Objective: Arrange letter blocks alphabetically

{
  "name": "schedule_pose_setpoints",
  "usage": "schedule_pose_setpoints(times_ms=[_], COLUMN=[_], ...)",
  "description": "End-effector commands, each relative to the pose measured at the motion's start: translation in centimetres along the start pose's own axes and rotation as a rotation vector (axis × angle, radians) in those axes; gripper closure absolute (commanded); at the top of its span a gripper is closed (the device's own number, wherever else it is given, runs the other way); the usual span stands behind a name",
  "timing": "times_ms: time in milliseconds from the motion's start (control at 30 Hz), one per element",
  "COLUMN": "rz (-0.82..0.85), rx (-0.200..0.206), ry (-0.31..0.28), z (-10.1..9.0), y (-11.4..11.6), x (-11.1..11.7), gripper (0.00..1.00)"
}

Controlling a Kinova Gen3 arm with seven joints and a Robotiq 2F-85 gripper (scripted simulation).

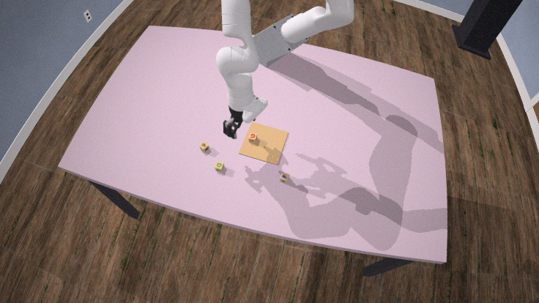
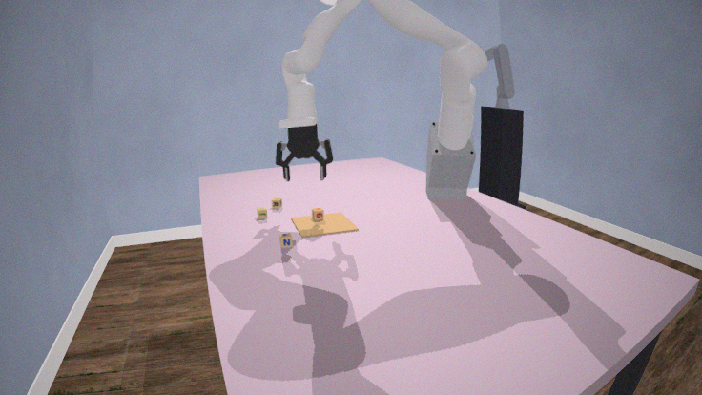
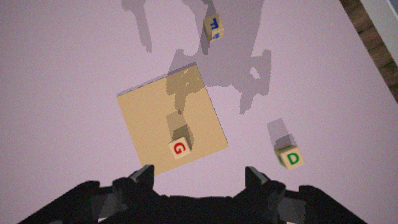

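Observation:
My gripper (image 1: 230, 132) (image 2: 305, 177) (image 3: 199, 175) is open and empty, high above the table beside the mat. The block with a red G on top (image 1: 253, 136) (image 2: 318, 215) (image 3: 179, 148) sits flat on the tan mat (image 1: 277, 139) (image 2: 339, 225) (image 3: 145, 115), near one side. The block with a green D on top (image 1: 219, 166) (image 2: 261, 213) (image 3: 290, 157) stands off the mat. The block with a blue F on top (image 1: 284, 177) (image 2: 286, 240) (image 3: 213, 27) stands off it too. A block with a dark mark on top (image 1: 203, 146) (image 2: 277, 203) is also off the mat; its mark is too small to read surely.
The pink table (image 1: 150, 94) (image 2: 417, 343) holds the mat and blocks. The robot's base (image 1: 271, 45) (image 2: 446, 172) stands at its far edge. Arm shadows fall across part of the mat and around the F block.

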State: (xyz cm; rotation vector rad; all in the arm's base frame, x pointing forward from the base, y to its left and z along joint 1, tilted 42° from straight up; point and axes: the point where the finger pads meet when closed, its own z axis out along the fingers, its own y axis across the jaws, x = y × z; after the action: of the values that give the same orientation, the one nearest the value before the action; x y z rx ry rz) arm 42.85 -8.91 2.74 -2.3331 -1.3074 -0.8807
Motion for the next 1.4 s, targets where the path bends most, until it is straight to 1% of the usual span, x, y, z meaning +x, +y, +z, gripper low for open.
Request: schedule_pose_setpoints(times_ms=[0, 67, 367, 567, 633, 767, 900, 1200, 1233, 1367], rz=[0.104, 0.104, 0.62, 0.902, 0.902, 1.031, 1.107, 1.138, 1.138, 1.138], rx=[-0.004, -0.004, -0.006, -0.013, -0.013, -0.017, -0.019, -0.02, -0.02, -0.02], ry=[-0.007, -0.007, -0.004, 0.009, 0.009, 0.02, 0.027, 0.03, 0.03, 0.03], z=[0.2, 0.2, 0.4, 0.3, 0.3, 0.2, 0.1, 0.0, 0.0, 0.0], y=[1.7, 1.7, 6.8, 9.9, 9.9, 11.4, 12.3, 12.6, 12.6, 12.6], x=[0.0, 0.0, -0.4, -0.3, -0.3, -0.1, 0.0, 0.0, 0.0, 0.0], gripper=[0.0, 0.0, 0.0, 0.0, 0.0, 0.0, 0.0, 0.0, 0.38, 0.38])
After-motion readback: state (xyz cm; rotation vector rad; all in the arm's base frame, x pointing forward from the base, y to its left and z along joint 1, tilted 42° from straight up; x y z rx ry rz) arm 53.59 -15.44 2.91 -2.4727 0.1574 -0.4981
